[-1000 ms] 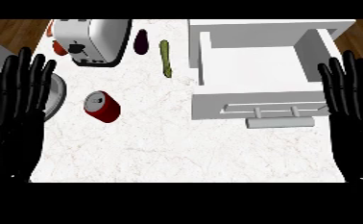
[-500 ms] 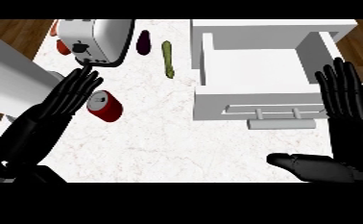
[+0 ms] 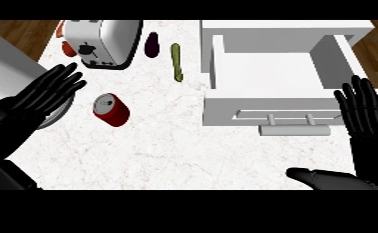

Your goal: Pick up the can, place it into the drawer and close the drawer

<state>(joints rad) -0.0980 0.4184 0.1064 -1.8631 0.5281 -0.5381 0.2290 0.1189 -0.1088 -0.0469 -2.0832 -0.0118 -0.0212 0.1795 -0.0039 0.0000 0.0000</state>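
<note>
The red can point(image 3: 111, 110) stands upright just right of the left hand point(image 3: 37, 102), its fingers point(image 3: 66, 77) spread and empty; the open right hand point(image 3: 360, 114) is well apart.

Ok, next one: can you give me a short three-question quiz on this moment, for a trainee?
1. True or false: the can stands upright.
2. Fill in: the drawer is ___ (open or shut).
3. Pick one. The left hand is: A) curled round the can; B) open, beside the can; C) inside the drawer.

Key: 1 true, it stands upright. 2 open. 3 B.
</note>
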